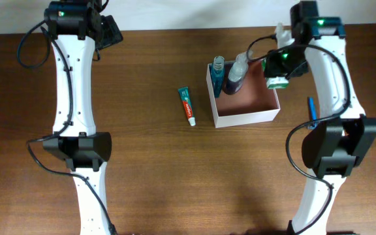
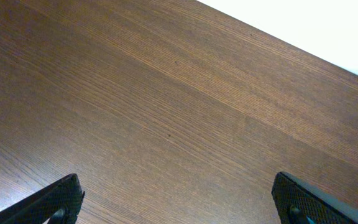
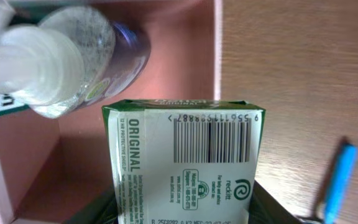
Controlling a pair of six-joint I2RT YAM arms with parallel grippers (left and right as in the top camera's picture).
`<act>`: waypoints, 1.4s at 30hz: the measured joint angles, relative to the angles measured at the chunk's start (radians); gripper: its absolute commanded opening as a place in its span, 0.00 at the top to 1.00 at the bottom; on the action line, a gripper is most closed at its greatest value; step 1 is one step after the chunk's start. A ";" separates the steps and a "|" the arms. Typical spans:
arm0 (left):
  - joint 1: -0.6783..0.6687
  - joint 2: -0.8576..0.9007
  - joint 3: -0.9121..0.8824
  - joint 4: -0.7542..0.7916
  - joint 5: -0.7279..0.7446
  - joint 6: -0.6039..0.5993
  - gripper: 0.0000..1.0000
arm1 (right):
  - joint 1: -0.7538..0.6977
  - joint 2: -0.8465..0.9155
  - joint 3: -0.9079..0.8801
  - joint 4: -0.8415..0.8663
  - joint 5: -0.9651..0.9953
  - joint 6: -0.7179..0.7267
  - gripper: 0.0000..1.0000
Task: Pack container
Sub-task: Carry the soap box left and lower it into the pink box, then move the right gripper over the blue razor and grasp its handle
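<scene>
**A:** What's the biggest thing in front of you?

**B:** The brown counter (image 1: 175,170). On it sits the container (image 1: 247,118), open, with white walls and a reddish-brown floor.

**A:** And your claws?

**B:** My left claw (image 2: 179,199) is spread wide over bare wood, well to the left of the container, gripping nothing. My right claw (image 3: 185,208) is closed partway onto a green-and-white packet (image 3: 185,162), which hangs across the container's right wall near its far corner.

**A:** Anything inside?

**B:** A clear pump bottle (image 1: 235,79) of purple liquid is in the container's far left part. It stands upright. A blue bottle (image 1: 217,75) is just beside it, against the left wall.

**A:** Outside?

**B:** A toothpaste tube (image 1: 187,106) lies near the container's left wall. A slim blue stick (image 1: 311,109) lies to the container's right.
</scene>
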 measured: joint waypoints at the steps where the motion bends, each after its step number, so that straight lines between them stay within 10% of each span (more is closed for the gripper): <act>1: 0.000 0.000 0.000 0.000 0.000 0.000 0.01 | 0.008 0.002 -0.024 0.018 -0.004 0.000 0.53; 31: 0.000 0.000 0.000 0.000 0.000 0.000 0.01 | 0.055 0.013 -0.087 0.107 0.030 0.000 0.30; 42: 0.000 0.000 0.000 0.000 0.000 0.000 0.01 | -0.107 0.013 0.313 -0.232 0.102 -0.010 0.15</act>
